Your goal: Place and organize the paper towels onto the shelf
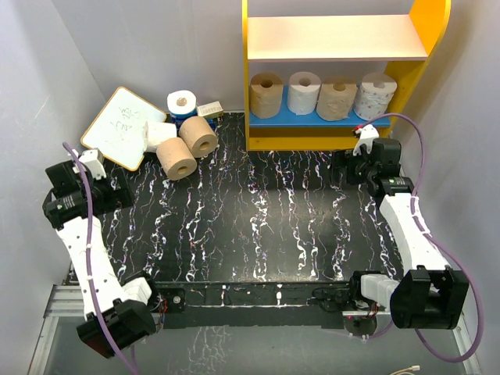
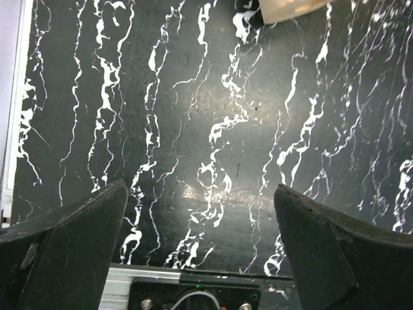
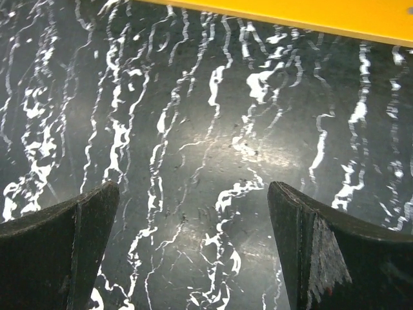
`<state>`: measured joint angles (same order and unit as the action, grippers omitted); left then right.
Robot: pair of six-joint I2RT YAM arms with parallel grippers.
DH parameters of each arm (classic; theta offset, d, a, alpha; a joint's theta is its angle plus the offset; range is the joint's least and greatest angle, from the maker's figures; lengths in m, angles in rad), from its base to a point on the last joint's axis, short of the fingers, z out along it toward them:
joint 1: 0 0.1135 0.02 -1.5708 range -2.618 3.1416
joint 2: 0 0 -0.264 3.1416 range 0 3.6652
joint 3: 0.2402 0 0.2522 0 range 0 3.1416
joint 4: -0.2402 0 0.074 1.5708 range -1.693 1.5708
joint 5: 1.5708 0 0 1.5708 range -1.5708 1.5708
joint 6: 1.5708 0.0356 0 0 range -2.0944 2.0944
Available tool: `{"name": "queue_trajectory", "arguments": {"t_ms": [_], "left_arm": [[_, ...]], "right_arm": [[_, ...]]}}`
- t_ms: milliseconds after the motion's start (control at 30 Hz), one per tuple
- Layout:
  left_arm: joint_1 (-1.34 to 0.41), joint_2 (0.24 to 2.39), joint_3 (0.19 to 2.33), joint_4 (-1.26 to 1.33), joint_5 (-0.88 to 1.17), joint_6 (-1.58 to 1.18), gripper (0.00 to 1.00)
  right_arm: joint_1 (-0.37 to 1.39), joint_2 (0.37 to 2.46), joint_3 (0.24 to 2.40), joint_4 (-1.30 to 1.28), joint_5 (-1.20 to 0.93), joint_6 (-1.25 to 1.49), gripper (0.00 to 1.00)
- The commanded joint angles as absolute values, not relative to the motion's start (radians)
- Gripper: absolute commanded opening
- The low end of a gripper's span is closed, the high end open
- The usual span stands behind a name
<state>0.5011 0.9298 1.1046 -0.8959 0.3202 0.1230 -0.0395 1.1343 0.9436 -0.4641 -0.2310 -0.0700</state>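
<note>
So, left gripper (image 2: 200,187): fingers spread wide, nothing between them, hovering over bare table (image 1: 258,226) at the left side.
right gripper (image 3: 192,187): fingers also wide apart, holding nothing, well above the table just in front of the shelf's yellow base.
left wrist view: edge of a tan roll shows at the top of the frame, well apart from the fingers.
near tan roll (image 1: 179,158): on its side on the table, far-left area, touching the next one.
second tan roll (image 1: 198,135): on its side, just behind the first.
white roll (image 1: 158,134): on its side, between the tan pair and the writing board (image 1: 123,126).
upright white roll (image 1: 181,102): behind the tan pair, blue below it; cannot tell if that is a wrapper or a separate item.
small box (image 1: 209,110): just right of that roll.
shelf (image 1: 248,78): far right of centre, standing on the table.
lower blue board (image 1: 312,119): four rolls upright in a row: left tan roll (image 1: 266,98), plain white roll (image 1: 304,95), right tan roll (image 1: 337,101), patterned white roll (image 1: 375,98).
upper peach board (image 1: 336,37): bare surface in view.
</note>
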Motion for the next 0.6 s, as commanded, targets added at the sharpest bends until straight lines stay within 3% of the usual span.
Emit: {"name": "queue_trajectory", "arguments": {"t_ms": [0,67,200,400,567], "left_arm": [[0.502,0.962,1.150,-0.981,0.347,0.274,0.97],[0.502,0.961,1.161,-1.006,0.323,0.301,0.97],[0.501,0.947,1.145,-0.965,0.326,0.235,0.97],[0.502,0.896,1.114,-0.892,0.147,0.119,0.96],[0.502,0.832,1.078,-0.846,0.045,0.035,0.96]], "right_arm": [[-0.014,1.117,0.898,-0.337,-0.478,-0.124,0.99],[0.132,1.149,0.936,-0.337,-0.468,-0.191,0.98],[0.514,1.325,1.108,-0.381,-0.138,-0.379,0.98],[0.652,1.538,1.269,-0.110,-0.132,-0.607,0.98],[0.789,1.772,1.451,-0.054,-0.093,-0.698,0.98]]}}
